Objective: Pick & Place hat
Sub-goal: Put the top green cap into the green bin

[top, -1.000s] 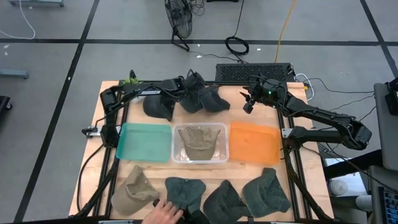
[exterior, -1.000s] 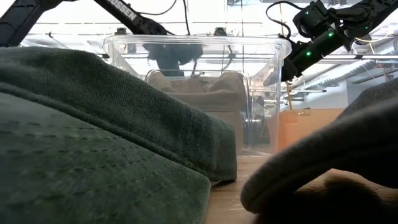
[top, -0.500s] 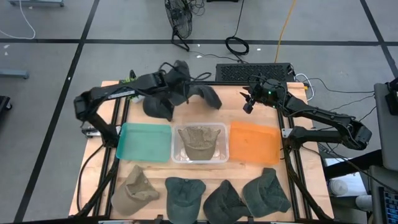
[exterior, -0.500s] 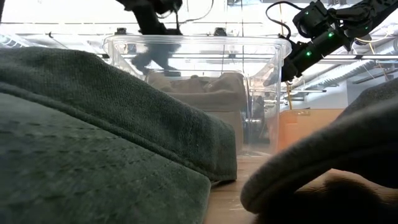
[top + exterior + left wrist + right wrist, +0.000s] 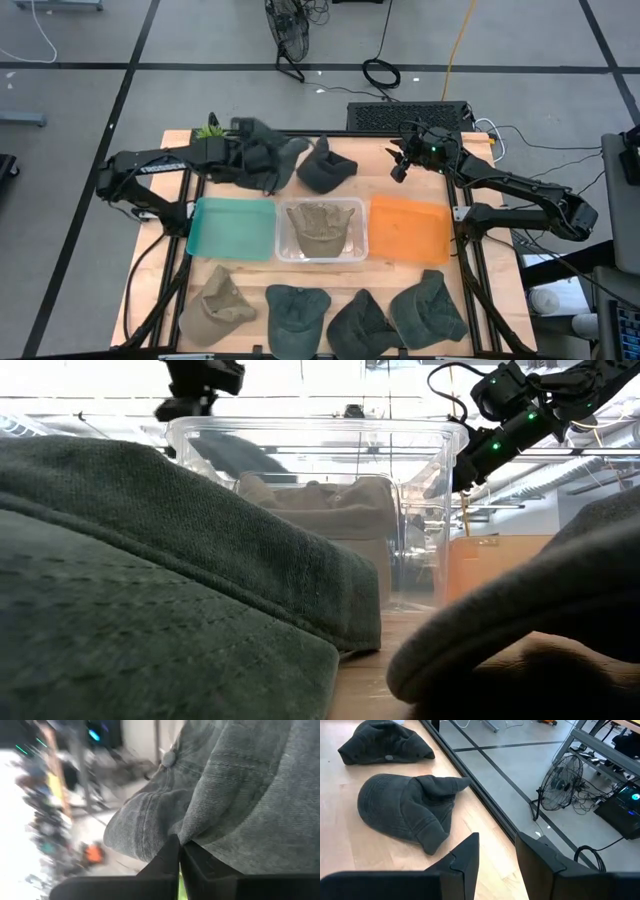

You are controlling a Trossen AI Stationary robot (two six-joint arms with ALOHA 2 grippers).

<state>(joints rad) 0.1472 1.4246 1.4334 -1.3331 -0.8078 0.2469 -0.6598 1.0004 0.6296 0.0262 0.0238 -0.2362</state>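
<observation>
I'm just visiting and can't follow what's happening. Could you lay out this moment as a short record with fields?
Left gripper: jaws shut on a grey hat, held at the table's far left
Right gripper: jaws open, empty, waiting at the far right
Loose hats at far edge: two dark caps
Trays in middle row: green tray, clear bin with a tan hat, orange tray
Near row: four hats

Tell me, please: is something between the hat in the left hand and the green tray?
Nothing visible. The left hand holds the dark hat at the table's far side, and the green tray lies open right beside it.
</observation>
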